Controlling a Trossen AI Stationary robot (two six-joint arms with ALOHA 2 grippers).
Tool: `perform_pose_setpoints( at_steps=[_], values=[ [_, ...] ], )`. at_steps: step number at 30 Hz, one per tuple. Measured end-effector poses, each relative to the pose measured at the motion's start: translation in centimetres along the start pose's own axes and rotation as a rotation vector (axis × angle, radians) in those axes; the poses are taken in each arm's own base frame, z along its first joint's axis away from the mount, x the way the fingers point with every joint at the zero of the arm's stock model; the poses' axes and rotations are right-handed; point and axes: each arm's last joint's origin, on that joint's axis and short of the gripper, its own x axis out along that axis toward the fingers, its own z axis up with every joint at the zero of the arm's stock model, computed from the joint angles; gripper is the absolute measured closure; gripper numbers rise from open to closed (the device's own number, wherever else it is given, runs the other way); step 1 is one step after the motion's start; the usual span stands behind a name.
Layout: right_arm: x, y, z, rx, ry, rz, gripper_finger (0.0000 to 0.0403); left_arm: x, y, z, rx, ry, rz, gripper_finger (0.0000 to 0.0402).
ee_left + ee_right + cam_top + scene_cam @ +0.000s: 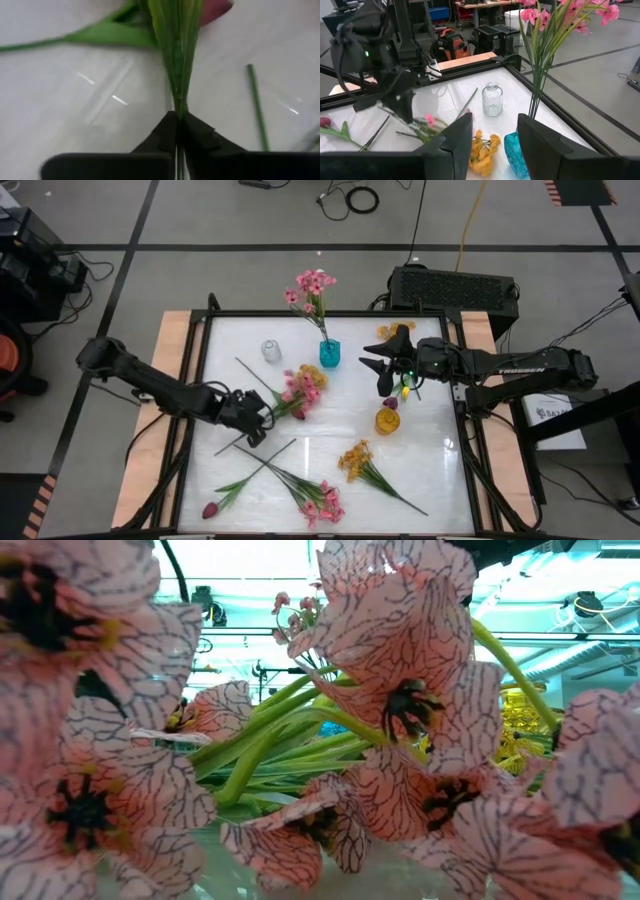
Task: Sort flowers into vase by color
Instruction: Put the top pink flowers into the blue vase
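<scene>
On the table (430,470), left of centre, left claw (262,420) is pinched tight on a pink spray (291,393) by its green stems; left wrist view shows the stems (176,55) running straight out from between the pressed-together fingers (161,136), over the white top. Blossoms of that spray sit just right of the claw, touching a yellow-orange cluster (312,375) near the middle. Right claw (381,360) hovers right of centre, just beside the blue vase (329,353), fingers (458,141) spread with nothing between them. Blue vase holds a pink spray (311,288) upright, blossoms past the far table edge. Clear vase (271,350) stands left of the blue one, apart from it, nothing in it that I can see. Amber vase (388,420) sits under the right arm (500,365), with a dark magenta bud (392,402) at its mouth and something yellow just above; can't tell what is actually inside. Loose on the near half: a yellow-orange spray (358,461) right of centre, a pink spray (322,501) near the front edge, a magenta tulip (211,509) at the front left corner, its stem crossing the pink spray's stems. One bare stem (256,376) lies left of the middle cluster. Low view is blocked by pink blossoms (400,670) right against the lens.
</scene>
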Motion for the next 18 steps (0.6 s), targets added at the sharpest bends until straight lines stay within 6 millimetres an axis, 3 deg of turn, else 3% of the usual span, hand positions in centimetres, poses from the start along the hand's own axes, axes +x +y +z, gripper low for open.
perform_pose_setpoints(
  at_steps=[8, 18],
  values=[
    [0.0, 0.0, 0.0, 0.0, 0.0, 0.0, 0.0255, -6.5, -0.1, 2.4, 0.009, -0.095, -0.024, 0.0377],
    [0.0, 0.0, 0.1, 0.002, -0.008, 0.001, 0.0255, -15.5, 0.0, 5.5, 0.133, -0.434, -0.21, 0.0376]
  ],
)
